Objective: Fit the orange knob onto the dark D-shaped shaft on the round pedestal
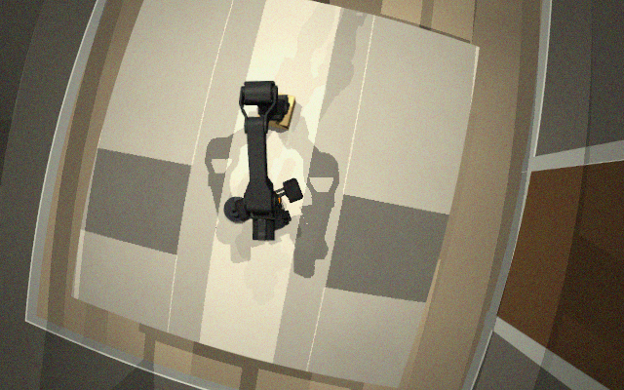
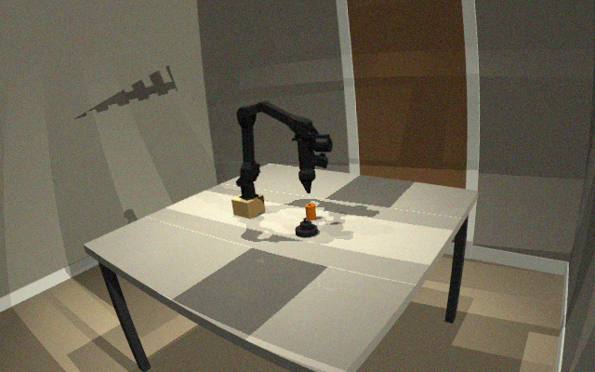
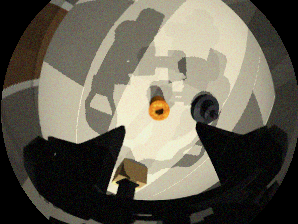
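Orange knob (image 1: 279,200) (image 2: 310,212) (image 3: 152,110) — stands upright on the pale surface (image 1: 395,122) (image 2: 339,298) (image 3: 145,145), off the shaft and apart from the round pedestal (image 1: 230,210) (image 2: 306,231) (image 3: 199,107). Its hole faces up and reads dark in the wrist view; the orientation of the flat inside is too small to tell.

Fingers (image 2: 307,180): spread wide, nothing between them. In the exterior view they point downward above the knob, with a visible gap to its top. The wrist view shows the knob beyond the fingertips and within the span between them, while the pedestal lies near the tip at the right of the frame.

Pedestal: dark, stepped, resting on the surface near the knob, on the exterior camera's side of it. The dark shaft (image 2: 306,220) (image 3: 212,115) rises from its middle, bare of the knob.

Arm (image 1: 257,156) (image 2: 247,149) (image 3: 126,191): black, mounted at a tan block (image 1: 289,118) (image 2: 248,207) (image 3: 132,170), reaching up and over toward the knob. From the top, it hides all of the knob — no orange shows beside the wrist.
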Controlling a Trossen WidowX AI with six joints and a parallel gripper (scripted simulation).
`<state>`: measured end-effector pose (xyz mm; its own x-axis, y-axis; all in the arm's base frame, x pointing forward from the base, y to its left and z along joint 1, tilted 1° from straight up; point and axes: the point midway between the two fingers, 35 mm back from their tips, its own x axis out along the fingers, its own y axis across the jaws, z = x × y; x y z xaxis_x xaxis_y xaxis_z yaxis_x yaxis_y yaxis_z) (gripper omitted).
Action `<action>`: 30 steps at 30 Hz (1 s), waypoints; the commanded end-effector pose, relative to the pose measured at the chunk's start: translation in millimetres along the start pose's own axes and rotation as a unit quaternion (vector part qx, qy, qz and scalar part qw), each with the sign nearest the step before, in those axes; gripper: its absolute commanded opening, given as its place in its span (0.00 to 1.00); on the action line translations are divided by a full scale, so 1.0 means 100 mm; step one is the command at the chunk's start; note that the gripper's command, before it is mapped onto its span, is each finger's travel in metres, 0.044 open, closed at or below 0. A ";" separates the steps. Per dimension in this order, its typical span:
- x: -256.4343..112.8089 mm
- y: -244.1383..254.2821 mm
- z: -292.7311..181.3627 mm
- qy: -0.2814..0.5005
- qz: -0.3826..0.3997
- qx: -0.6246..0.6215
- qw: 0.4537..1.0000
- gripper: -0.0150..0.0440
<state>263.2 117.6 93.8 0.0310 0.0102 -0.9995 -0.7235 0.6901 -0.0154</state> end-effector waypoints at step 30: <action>0.53 -0.03 0.00 0.000 -0.002 0.253 0.968 1.00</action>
<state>267.7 116.6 45.9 0.0358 0.0105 -0.9993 -0.2969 0.9549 -0.0006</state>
